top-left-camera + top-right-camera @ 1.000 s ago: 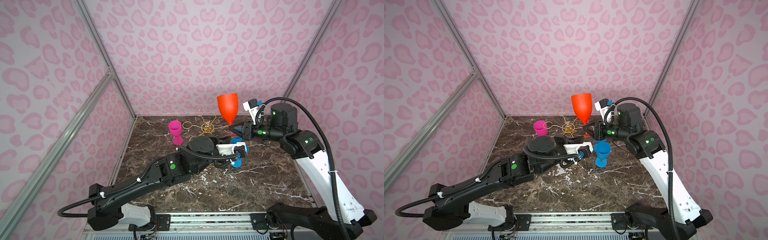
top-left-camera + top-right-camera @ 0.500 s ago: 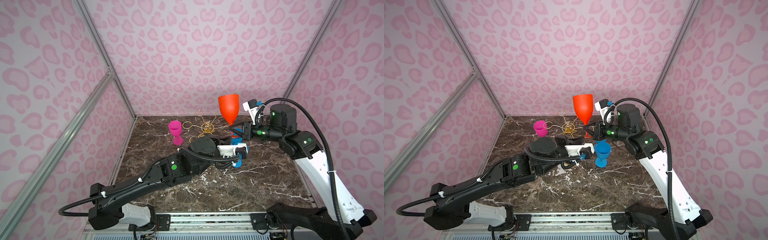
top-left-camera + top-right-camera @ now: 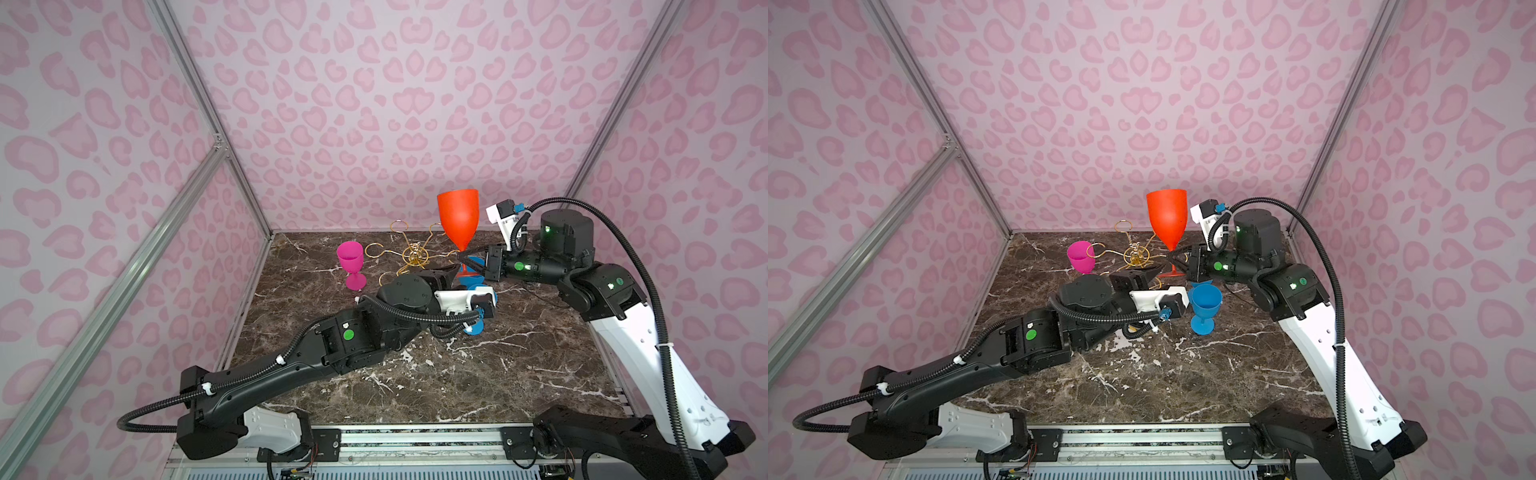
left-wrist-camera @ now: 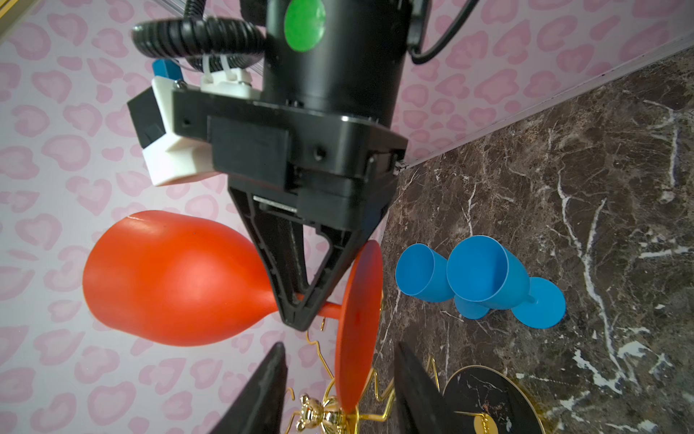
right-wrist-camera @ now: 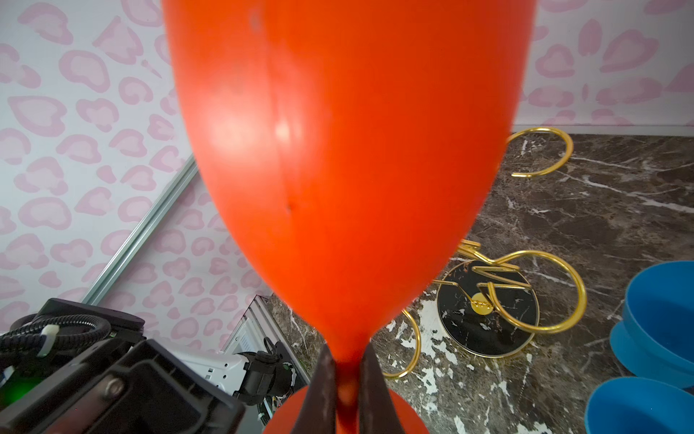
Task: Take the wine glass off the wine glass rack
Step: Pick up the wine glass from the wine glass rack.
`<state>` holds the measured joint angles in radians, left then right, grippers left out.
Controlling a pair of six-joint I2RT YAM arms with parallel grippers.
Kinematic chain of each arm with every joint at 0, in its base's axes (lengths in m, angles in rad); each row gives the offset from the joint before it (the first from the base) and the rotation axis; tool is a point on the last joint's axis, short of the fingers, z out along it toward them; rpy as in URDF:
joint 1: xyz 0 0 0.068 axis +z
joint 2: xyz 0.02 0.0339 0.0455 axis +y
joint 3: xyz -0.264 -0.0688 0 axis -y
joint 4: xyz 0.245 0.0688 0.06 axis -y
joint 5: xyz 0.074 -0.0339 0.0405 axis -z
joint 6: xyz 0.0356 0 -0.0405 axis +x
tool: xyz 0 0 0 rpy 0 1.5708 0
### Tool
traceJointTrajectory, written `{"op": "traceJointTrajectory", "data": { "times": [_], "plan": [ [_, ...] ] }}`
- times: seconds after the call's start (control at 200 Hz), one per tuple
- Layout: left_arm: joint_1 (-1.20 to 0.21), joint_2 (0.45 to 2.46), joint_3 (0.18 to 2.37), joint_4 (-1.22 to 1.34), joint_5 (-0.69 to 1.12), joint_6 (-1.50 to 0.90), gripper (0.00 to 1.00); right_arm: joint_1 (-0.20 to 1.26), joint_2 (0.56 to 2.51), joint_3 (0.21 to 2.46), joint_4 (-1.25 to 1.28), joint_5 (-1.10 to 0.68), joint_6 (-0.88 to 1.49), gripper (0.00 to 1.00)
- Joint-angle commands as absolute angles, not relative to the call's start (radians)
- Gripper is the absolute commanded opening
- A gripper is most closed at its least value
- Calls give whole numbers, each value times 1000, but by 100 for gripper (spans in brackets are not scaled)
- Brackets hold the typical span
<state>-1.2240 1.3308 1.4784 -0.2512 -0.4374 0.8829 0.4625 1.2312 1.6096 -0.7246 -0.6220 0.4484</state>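
I'm holding the orange wine glass [image 3: 457,220] upright w/ the right end effector [image 3: 460,254], which is clamped on the stem just under the bowl. The glass is up in the air, already off the wine glass rack [image 3: 415,257], its foot close to a gold arm in the left wrist view. The left end effector [image 4: 340,345] is opening right at the glass's foot. I'm judging the glass should be staying up, w/o tilt, so the foot isn't snagging wire or clipping the blue glasses [image 3: 1204,301].
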Motion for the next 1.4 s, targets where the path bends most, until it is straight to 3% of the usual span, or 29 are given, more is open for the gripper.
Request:
{"op": "traceJointTrajectory", "data": {
  "times": [0.0, 0.24, 0.445, 0.8, 1.395],
  "plan": [
    [-1224, 1309, 1464, -203, -470, 809, 52, 461, 1229, 1610, -707, -613, 427, 0],
    [-1174, 1235, 1503, -286, -482, 334, 60, 458, 1213, 1614, -746, -562, 331, 0],
    [-997, 1171, 1563, -362, -212, -192, 65, 459, 1173, 1589, -770, -520, 183, 0],
    [-672, 1162, 1482, -181, 369, -988, 63, 461, 1090, 1515, -822, -518, -57, 0],
    [-623, 1229, 1421, -212, 557, -1133, 58, 564, 1070, 1494, -972, -452, -322, 0]
  ]
}}
